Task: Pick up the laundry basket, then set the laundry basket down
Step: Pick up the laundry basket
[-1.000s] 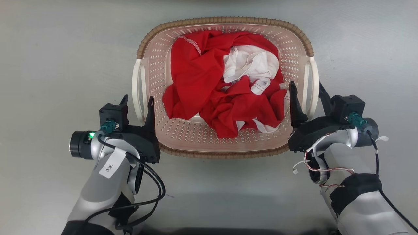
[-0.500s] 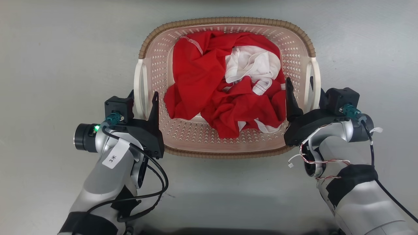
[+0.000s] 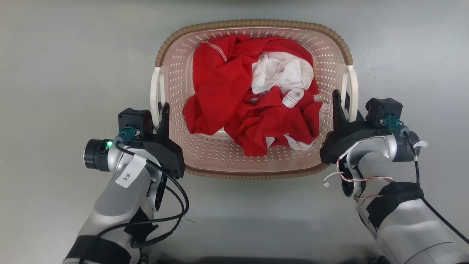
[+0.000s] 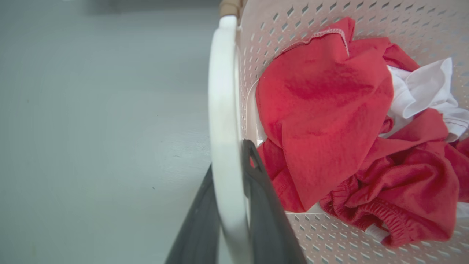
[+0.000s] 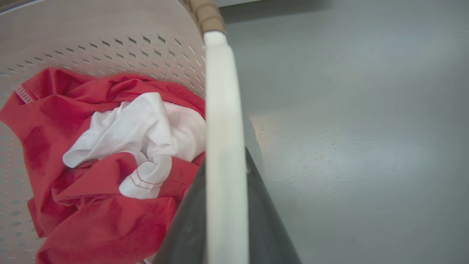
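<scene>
The laundry basket [image 3: 253,24], cream-pink and perforated with a brown ribbed rim, sits on the grey floor straight ahead. It holds red cloth [image 3: 223,84] and a white garment [image 3: 280,73]. My left gripper [image 3: 158,113] is shut on the basket's left white loop handle [image 3: 155,88]. In the left wrist view the handle [image 4: 221,91] runs between the two dark fingers [image 4: 263,205]. My right gripper [image 3: 340,102] is shut on the right white handle [image 3: 354,82]. The right wrist view shows that handle [image 5: 221,91] pinched between its fingers [image 5: 263,220].
Bare grey floor [image 3: 73,58] lies on every side of the basket, and it shows in both wrist views too. My two pale forearms [image 3: 117,205] rise from the lower corners of the head view, with loose cables hanging at each wrist.
Both grippers stayed at the basket's sides. Their fingers then shut on the white handles, each inner finger moving outward against its loop. The basket has stayed in place.
</scene>
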You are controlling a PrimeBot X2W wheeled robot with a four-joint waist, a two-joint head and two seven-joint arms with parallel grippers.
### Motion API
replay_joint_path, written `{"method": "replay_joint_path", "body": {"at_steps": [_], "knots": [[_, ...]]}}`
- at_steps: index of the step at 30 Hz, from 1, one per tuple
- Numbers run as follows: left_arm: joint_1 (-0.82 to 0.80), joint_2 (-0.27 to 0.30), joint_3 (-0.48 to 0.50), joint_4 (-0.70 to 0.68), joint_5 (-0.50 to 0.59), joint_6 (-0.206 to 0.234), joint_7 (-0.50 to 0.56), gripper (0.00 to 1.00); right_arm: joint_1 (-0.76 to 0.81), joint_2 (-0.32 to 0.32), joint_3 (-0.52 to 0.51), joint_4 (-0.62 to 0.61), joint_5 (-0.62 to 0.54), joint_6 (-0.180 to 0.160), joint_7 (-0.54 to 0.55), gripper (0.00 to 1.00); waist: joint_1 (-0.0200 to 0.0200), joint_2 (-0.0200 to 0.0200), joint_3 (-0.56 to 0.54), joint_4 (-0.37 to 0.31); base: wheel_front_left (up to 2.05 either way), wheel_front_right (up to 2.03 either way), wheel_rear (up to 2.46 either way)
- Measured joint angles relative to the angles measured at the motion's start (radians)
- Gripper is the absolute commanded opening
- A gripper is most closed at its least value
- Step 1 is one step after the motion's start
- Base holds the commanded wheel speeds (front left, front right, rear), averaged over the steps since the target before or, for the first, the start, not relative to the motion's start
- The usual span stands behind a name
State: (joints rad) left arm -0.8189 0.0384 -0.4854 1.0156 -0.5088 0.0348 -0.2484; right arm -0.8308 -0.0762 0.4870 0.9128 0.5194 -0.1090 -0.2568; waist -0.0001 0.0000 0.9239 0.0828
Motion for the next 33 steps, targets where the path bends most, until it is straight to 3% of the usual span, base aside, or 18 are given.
{"method": "replay_joint_path", "body": {"at_steps": [15,33], "knots": [[0.015,0.0,-0.08,0.033,-0.099,0.015,0.018,0.0,0.008,-0.003,0.096,0.064,0.106,-0.015,0.001,0.0,0.0001,0.0001,-0.102,-0.003,0.0,0.0,0.0],[0.153,0.002,-0.191,0.066,-0.189,0.028,0.07,0.0,0.151,-0.002,0.225,0.101,0.255,-0.019,0.043,0.0,0.0,0.0,-0.325,-0.013,0.0,0.0,0.0]]}}
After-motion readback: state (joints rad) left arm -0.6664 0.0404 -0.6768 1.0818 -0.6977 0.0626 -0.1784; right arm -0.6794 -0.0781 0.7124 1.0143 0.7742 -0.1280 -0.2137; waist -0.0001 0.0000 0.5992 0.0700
